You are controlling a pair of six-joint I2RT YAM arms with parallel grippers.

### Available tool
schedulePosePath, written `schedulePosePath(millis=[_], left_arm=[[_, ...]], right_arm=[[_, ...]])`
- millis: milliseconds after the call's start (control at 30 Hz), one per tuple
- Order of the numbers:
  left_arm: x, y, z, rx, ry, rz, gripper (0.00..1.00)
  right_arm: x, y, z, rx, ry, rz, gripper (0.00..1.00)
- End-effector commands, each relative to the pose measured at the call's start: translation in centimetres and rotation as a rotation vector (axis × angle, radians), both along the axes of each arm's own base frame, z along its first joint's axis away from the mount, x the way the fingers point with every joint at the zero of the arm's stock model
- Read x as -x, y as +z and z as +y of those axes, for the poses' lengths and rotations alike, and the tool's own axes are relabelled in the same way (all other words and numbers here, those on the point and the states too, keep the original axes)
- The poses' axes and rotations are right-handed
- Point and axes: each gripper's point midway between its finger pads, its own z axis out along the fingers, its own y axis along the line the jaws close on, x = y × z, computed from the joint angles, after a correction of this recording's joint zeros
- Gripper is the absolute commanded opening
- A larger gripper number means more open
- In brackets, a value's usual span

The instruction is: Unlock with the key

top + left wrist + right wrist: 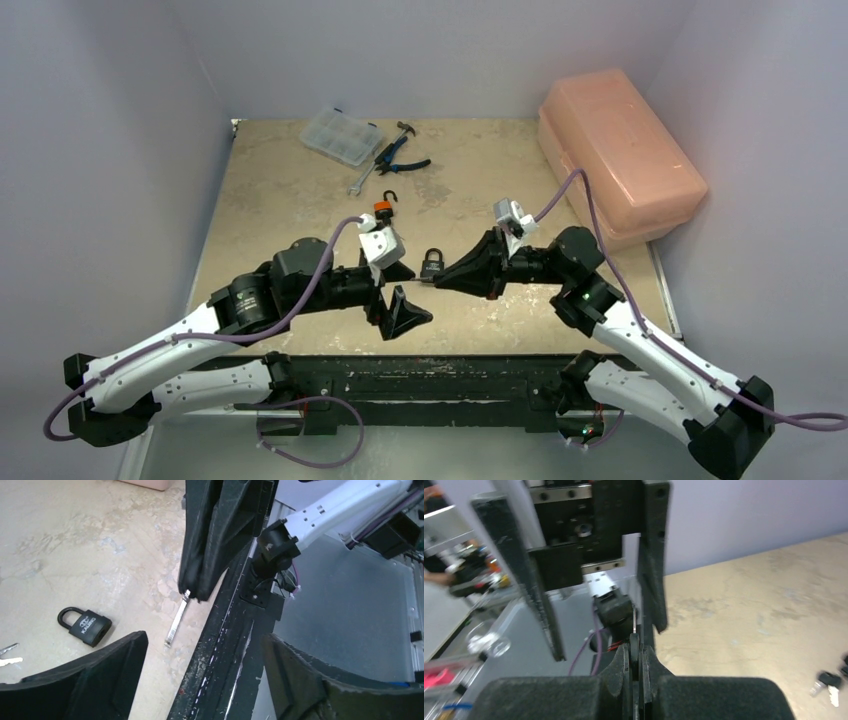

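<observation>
Right gripper (192, 591) is clamped on one key (176, 622), blade sticking out past its tips. We see the left gripper (418, 295) with fingers apart, the key just ahead of it. One padlock (432, 264) sits on the tabletop (300, 190), shackle closed, well below both gripper tips. Loose keys (7, 655) lie near the padlock, count unclear.

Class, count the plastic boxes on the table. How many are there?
2. A clear compartment box lies at the far edge, left of centre; a pink lidded box sits at the far right. The arms could hide others.
</observation>
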Motion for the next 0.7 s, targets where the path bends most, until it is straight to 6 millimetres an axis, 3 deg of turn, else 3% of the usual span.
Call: schedulePosePath(millis=[0,133,367,667], left_arm=[[-1.7,0.8,0.9,0.038,0.123,-0.012,0.95],[-3.3,0.1,1.9,0.008,0.244,0.001,0.97],[-9.0,-4.2,5.4,-0.159,0.649,-0.002,0.97],[-11.8,-9.5,2.8,-0.270,0.797,0.079,0.95]], right_arm=[[-5.2,-0.9,-1.0,-0.009,-0.344,0.104,0.00],[-9.7,-3.4,-3.6,0.013,-0.671,0.263,0.00],[-12.3,-6.4,-8.1,0.008,-0.989,0.389,0.00],[-13.0,-6.7,-11.6,-0.005,-1.173,0.415,0.00]])
